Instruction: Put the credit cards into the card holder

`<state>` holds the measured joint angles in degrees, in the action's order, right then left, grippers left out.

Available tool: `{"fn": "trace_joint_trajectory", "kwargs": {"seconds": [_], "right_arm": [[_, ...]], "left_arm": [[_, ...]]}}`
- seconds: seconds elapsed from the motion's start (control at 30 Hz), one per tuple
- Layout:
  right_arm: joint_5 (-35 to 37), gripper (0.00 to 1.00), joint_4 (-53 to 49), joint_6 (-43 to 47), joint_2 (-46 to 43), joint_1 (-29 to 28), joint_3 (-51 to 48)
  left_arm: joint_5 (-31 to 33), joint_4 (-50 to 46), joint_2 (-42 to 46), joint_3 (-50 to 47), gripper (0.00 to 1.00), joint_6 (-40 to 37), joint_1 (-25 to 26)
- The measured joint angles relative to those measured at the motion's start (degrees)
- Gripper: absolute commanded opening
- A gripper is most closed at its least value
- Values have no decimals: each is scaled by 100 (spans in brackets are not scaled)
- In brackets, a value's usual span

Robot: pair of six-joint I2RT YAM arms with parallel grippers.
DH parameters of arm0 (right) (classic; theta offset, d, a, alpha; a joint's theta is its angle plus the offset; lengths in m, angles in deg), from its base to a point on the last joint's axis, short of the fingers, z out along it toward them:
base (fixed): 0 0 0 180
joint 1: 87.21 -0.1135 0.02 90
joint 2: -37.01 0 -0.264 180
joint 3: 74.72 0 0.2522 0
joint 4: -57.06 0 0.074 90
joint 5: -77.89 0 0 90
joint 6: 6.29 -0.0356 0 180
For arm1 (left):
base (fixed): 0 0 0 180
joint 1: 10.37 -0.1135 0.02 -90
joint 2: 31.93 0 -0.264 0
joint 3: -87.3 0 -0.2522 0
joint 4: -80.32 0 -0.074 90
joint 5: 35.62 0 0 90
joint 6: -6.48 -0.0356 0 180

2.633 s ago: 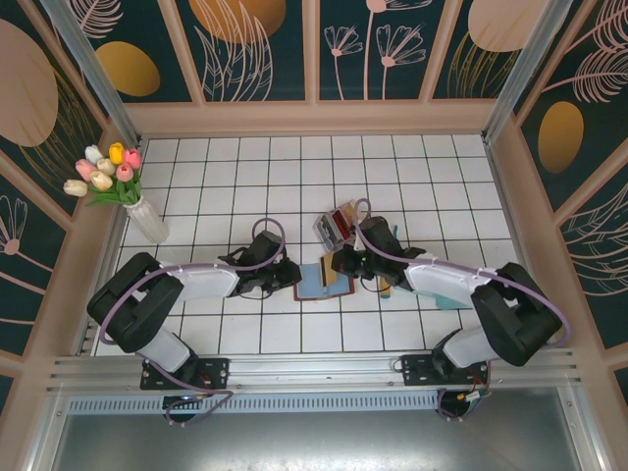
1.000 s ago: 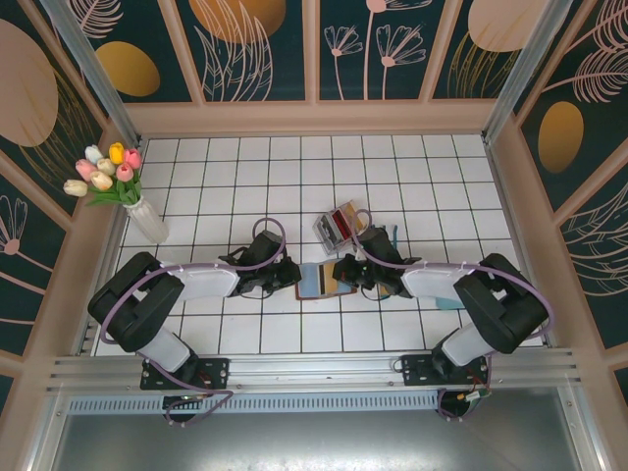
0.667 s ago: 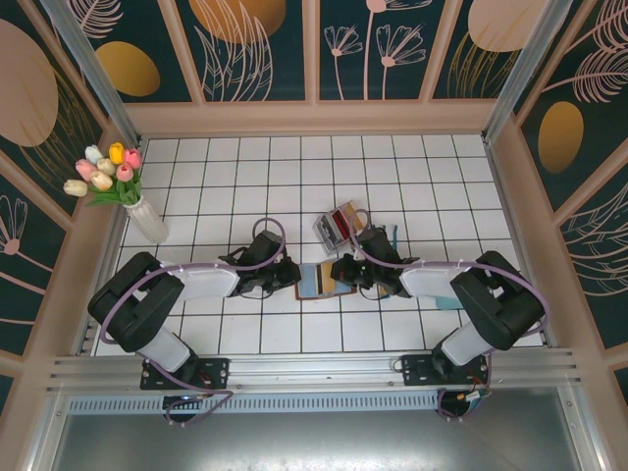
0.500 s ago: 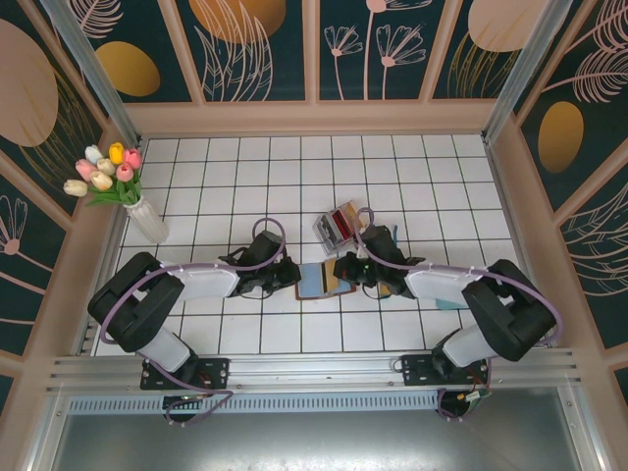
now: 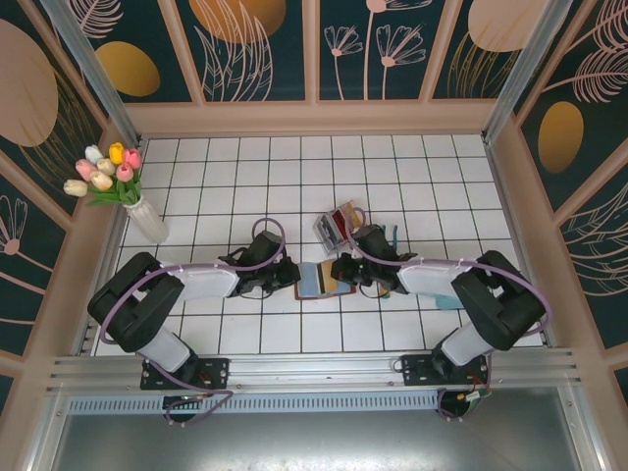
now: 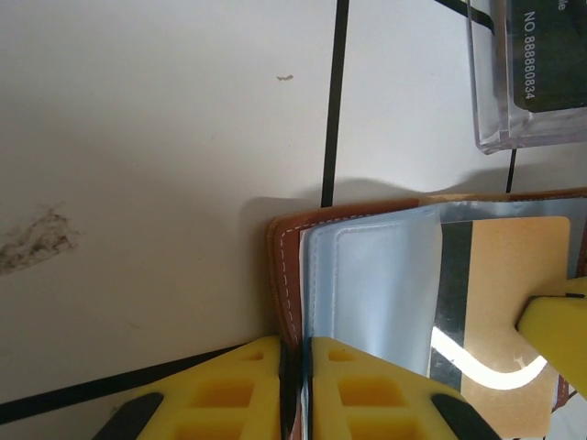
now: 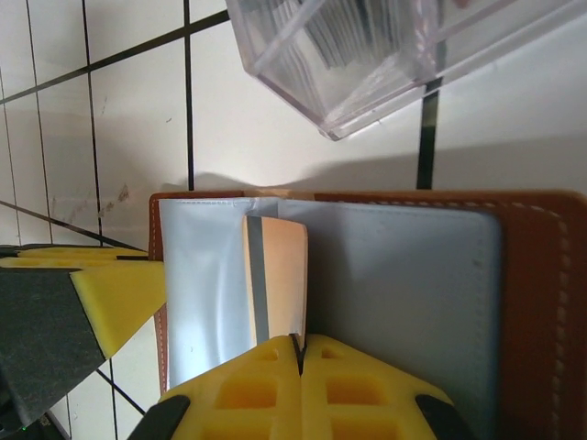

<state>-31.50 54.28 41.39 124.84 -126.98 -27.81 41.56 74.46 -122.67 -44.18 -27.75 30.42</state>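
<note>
Card holder (image 5: 318,282) lies open near the middle of the white tiled table (image 5: 235,177), between the 2 grippers. Its brown leather outside faces down and its pale grey lining faces up.

The left gripper (image 6: 295,365) has its 2 yellow fingers (image 6: 225,390) pressed together on the holder's left edge. They pinch the stitched leather rim and the edge of a bluish clear pocket, with only a thin slit between them.

The right gripper (image 7: 300,353) is clamped tight on 1 tan card (image 7: 278,270) that has a grey stripe along 1 long side. In the right wrist view the card lies tilted, broad face up, over the grey lining, roughly at the middle of the open holder. Its free end points toward the holder's far rim. I cannot tell whether its lower edge has entered a pocket. In the left wrist view the same card shows just beside the clear pocket, with 1 yellow fingertip of the right gripper on it at the right border.

A clear plastic box (image 5: 337,224) sits just beyond the holder's far edge, near it but apart. It holds more credit cards (image 5: 343,216), red and tan, standing upright. The left wrist view also shows a dark card in the box with a white printed number.

A white vase (image 5: 149,220) of tulips (image 5: 103,169) stands at the table's far left, well apart from everything else.
</note>
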Motion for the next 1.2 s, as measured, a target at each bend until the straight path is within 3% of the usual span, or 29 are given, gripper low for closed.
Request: {"fn": "trace_joint_trajectory", "kwargs": {"seconds": [0.43, 0.73, 0.87, 1.03, 1.2], "right_arm": [[-92, 0, 90, -33, -20, -52, 83], [-155, 3, 573, -564, 352, -203, 83], [-57, 9, 621, -730, 385, -284, 83], [83, 25, 317, -629, 367, -319, 164], [181, 29, -236, -356, 197, -271, 249]], "left_arm": [[15, 4, -2, 0, 14, 0, 0], [52, 2, -2, 0, 14, 0, 0], [87, 2, -2, 0, 14, 2, 0], [85, 4, -2, 0, 14, 2, 0], [72, 7, -2, 0, 14, 2, 2]]}}
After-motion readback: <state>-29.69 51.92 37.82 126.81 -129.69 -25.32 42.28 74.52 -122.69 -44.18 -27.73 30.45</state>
